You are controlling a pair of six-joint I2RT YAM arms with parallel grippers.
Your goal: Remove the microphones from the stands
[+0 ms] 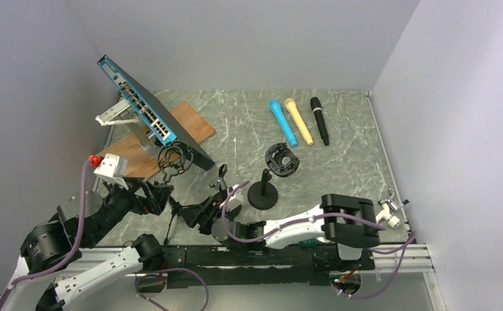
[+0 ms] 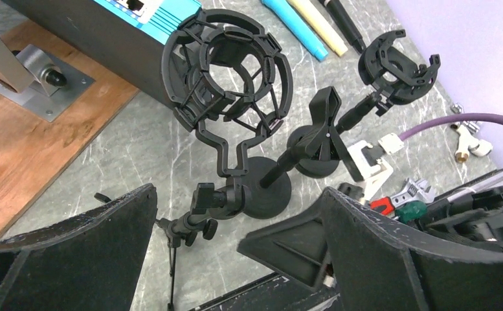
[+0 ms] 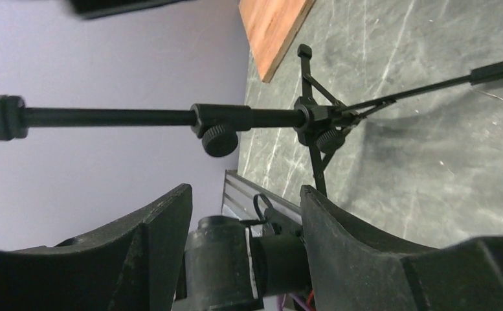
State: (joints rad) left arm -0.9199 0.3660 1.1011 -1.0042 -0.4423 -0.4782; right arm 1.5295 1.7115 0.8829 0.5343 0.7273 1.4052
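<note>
A dark marbled tabletop (image 1: 352,162) carries a wooden board (image 1: 193,123) at its far left. A network switch (image 1: 138,103) with a blue port face stands tilted on that board, propped against a pale metal bracket (image 1: 116,115) on its left. My left wrist carries a small white camera housing with a red connector. A white fitting (image 1: 390,210) lies at the tabletop's near right edge. The left wrist view shows a wrench (image 2: 409,191) just beside a green-handled tool (image 2: 412,208).
</note>
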